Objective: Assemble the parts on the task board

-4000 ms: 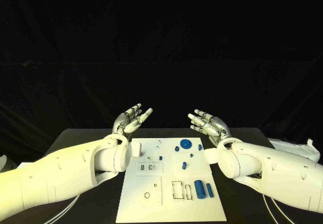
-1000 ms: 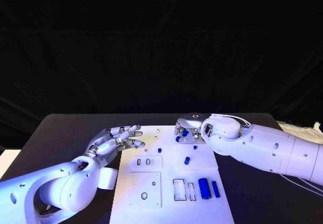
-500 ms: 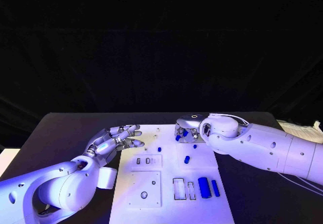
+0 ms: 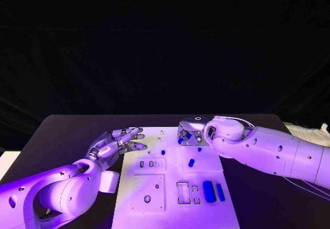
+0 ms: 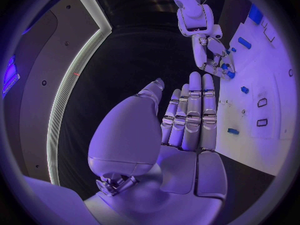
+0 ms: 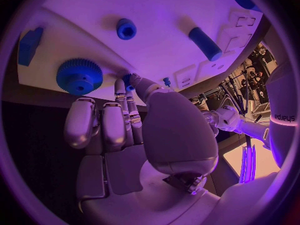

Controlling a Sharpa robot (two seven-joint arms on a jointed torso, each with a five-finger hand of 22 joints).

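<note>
The white task board (image 4: 172,200) lies in the middle of the black table. My right hand (image 4: 189,134) is low over its far end, beside a blue gear (image 6: 79,76). Its thumb and a fingertip pinch a small blue part (image 6: 128,80), also seen as the small blue part (image 4: 181,140). My left hand (image 4: 117,143) hovers at the board's left edge, empty, fingers straight (image 5: 190,117). Other blue parts lie on the board: a short cylinder (image 4: 191,162), a small peg (image 4: 199,149), a tiny pin (image 4: 163,152) and two long cylinders (image 4: 208,191).
Rectangular slots (image 4: 183,192) and small holes (image 4: 147,198) are cut in the board's near half. A dark blue block (image 6: 29,45) lies beside the gear. White papers (image 4: 309,131) lie at the table's right edge.
Four seconds ago both hands were raised, palms facing inward, beyond the board; now the right is down at the gear and the left at the board's edge. Over the last second they hardly moved.
</note>
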